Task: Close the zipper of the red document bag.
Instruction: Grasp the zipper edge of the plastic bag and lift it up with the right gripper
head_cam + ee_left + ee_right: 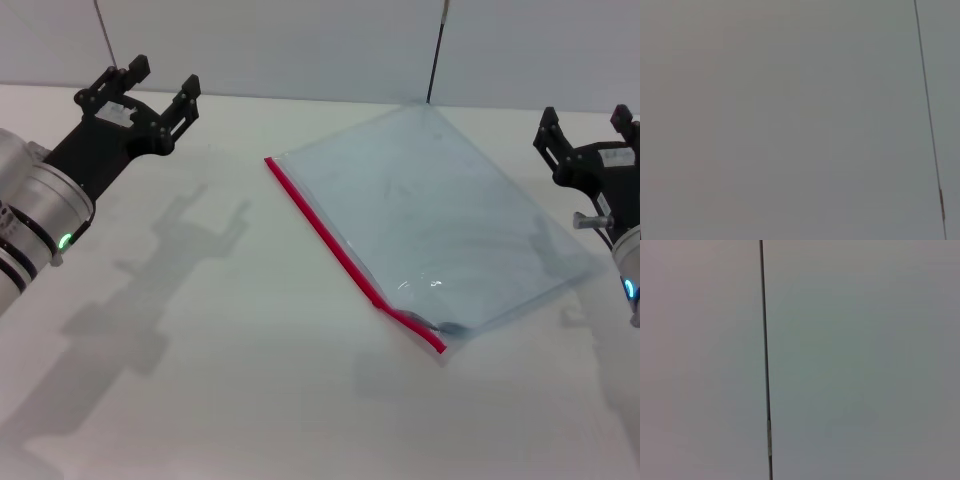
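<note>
The red document bag [435,225], a flat translucent pale-blue pouch, lies slantwise on the white table right of centre. Its zipper [330,235] is a thin red strip along the left long edge, with a small dark slider [437,325] near the near corner. My left gripper [160,88] hovers open at the far left, well away from the bag. My right gripper [582,125] hangs open at the right edge, just beyond the bag's far right corner. Both wrist views show only a grey wall with a thin dark line down it.
A white table [220,380] spreads under everything. A grey wall stands behind it, with a thin dark vertical line [437,50] behind the bag, and another such line [765,360] in the right wrist view.
</note>
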Controlling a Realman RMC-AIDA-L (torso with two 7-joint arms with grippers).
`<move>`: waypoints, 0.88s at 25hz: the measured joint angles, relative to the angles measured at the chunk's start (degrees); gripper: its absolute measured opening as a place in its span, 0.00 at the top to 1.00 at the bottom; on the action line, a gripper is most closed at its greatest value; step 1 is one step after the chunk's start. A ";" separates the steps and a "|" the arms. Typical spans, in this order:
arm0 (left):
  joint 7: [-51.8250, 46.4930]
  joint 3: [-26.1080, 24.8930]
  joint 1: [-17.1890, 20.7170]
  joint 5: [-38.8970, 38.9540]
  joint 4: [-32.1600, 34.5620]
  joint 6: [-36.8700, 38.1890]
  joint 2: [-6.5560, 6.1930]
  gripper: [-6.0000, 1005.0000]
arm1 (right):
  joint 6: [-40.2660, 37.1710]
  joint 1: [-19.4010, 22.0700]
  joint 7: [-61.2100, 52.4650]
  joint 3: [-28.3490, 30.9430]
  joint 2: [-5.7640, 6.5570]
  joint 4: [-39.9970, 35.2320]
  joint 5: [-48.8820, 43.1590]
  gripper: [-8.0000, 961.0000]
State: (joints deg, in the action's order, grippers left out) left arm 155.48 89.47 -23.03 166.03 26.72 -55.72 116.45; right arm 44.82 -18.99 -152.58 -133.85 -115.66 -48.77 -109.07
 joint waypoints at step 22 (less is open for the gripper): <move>0.00 -0.35 -0.31 0.07 -1.26 0.05 0.00 0.33 | -1.55 0.17 0.22 -0.37 0.17 -1.72 -0.43 0.12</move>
State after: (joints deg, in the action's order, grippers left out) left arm 155.48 89.12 -23.34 166.09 25.46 -55.68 116.45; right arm 43.27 -18.82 -152.36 -134.22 -115.49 -50.49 -109.50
